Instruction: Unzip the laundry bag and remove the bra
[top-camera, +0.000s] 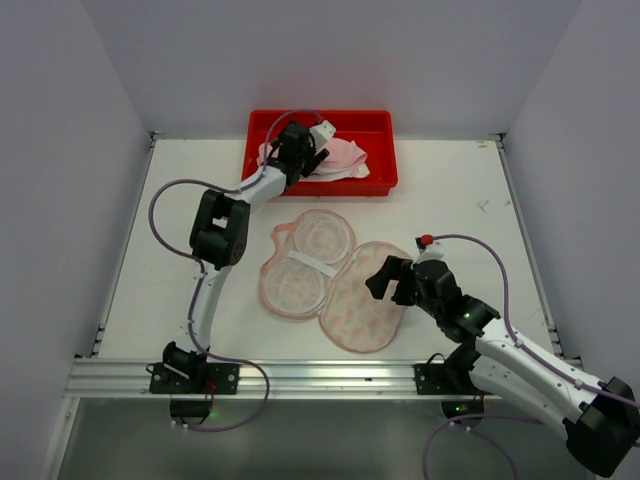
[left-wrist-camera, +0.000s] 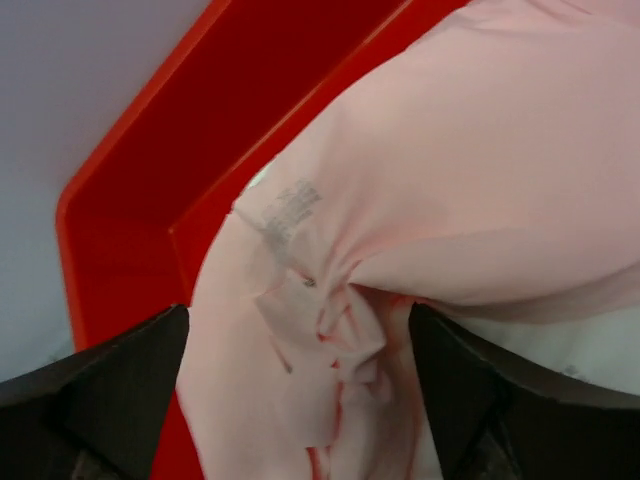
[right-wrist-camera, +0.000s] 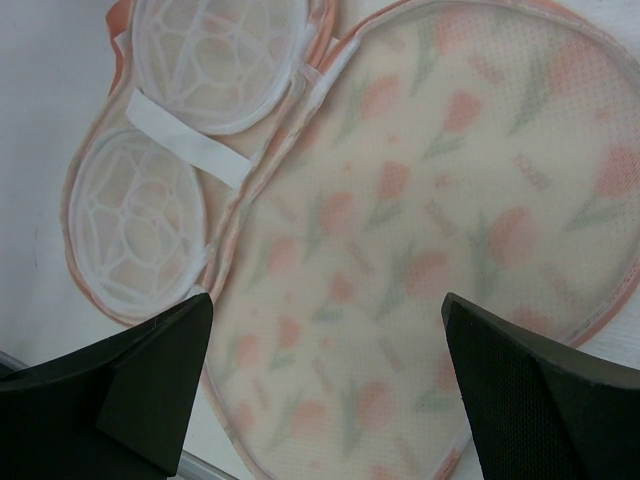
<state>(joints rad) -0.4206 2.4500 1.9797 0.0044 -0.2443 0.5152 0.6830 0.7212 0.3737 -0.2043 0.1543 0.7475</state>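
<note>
The laundry bag (top-camera: 362, 298) is lying unzipped on the counter (top-camera: 470, 215), splayed flat like an open book; one half is showing two round white cage-like frames joined by a white strap, the other is showing its printed mesh, and pink trim is running round both halves. Nothing soft and pink is showing inside it. The bra (top-camera: 342, 158) is lying bunched in the red tray (top-camera: 385, 184) at the far edge of the counter, well apart from the bag.

The left arm (top-camera: 225, 225) is reaching over the tray; the left jaws are standing apart with the bra's pale pink cloth filling the gap between them. In the left wrist view the fabric is puckering between the two dark fingers (left-wrist-camera: 110, 390); I am judging these jaws to be open around the cloth rather than clamped on it, since the gap is looking as wide as the right pair's. The right jaws are hovering spread wide just above the printed half of the bag, holding nothing.

The task is looking all but finished; the zipper is undone and the bra is out. What is remaining, as I am reading it, is only for the left jaws to lift clear without snagging the cloth.
</note>
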